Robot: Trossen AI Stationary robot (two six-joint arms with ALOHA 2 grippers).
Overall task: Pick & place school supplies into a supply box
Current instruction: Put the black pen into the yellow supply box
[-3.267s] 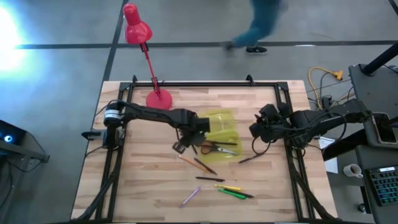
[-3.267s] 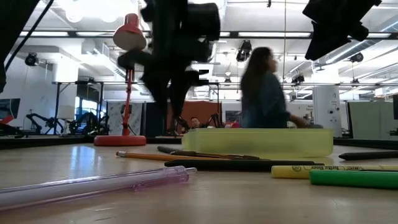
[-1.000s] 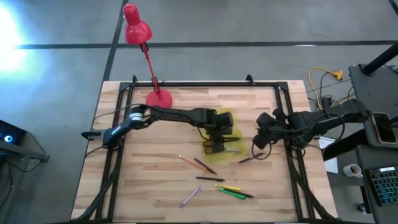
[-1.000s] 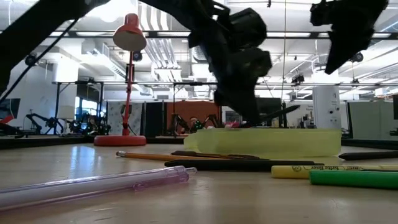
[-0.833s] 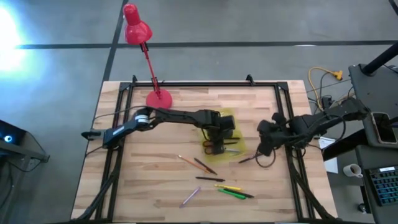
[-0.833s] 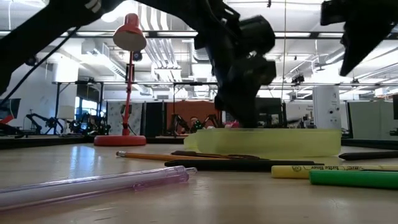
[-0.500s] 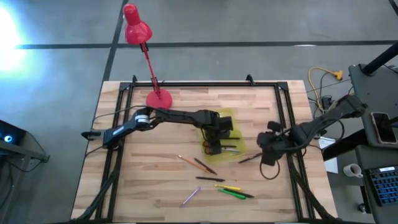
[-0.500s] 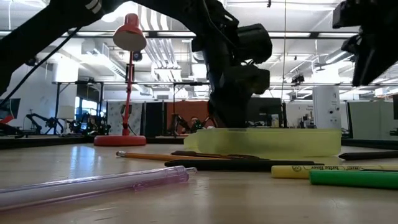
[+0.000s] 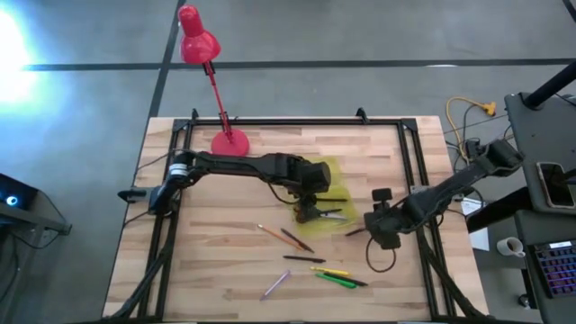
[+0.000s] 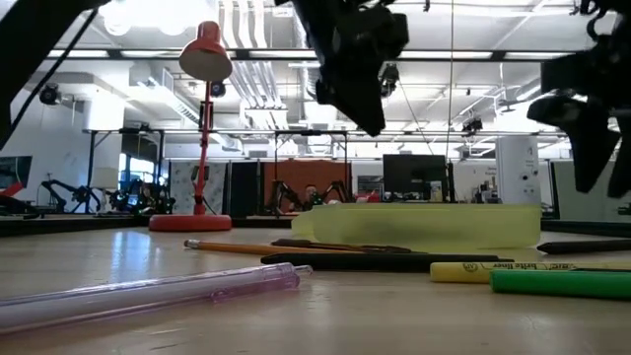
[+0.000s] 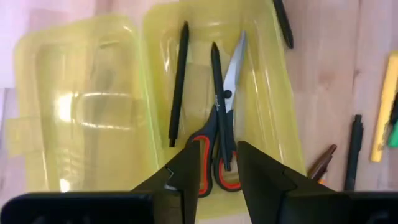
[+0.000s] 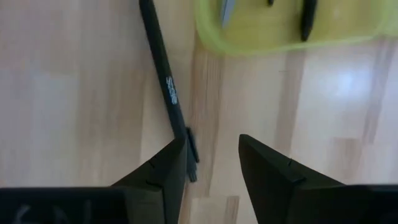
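Observation:
The yellow-green supply box (image 11: 278,106) lies open on the table, its lid (image 11: 81,118) flat beside the tray. In the tray lie the red-handled scissors (image 11: 234,62) and two black pens (image 11: 178,81). My left gripper (image 11: 217,158) hovers open above the tray (image 9: 335,184), holding nothing. My right gripper (image 12: 211,146) is open and low over the table at the box's right near corner (image 9: 373,225). A black pen (image 12: 165,81) lies flat on the wood just beyond its fingers. Brown, black, yellow, green and purple supplies (image 9: 310,265) lie near the front edge.
A red desk lamp (image 9: 216,90) stands on its base at the table's far left. In the low view a purple pen (image 10: 148,296), a yellow marker (image 10: 513,268) and a green marker (image 10: 562,283) lie in front of the box (image 10: 424,227). A black rail frames the table (image 9: 414,153).
My left gripper, which was down in the box's tray, has risen clear above it. My right gripper has moved toward the table's near edge and down, coming to the black pen beside the box.

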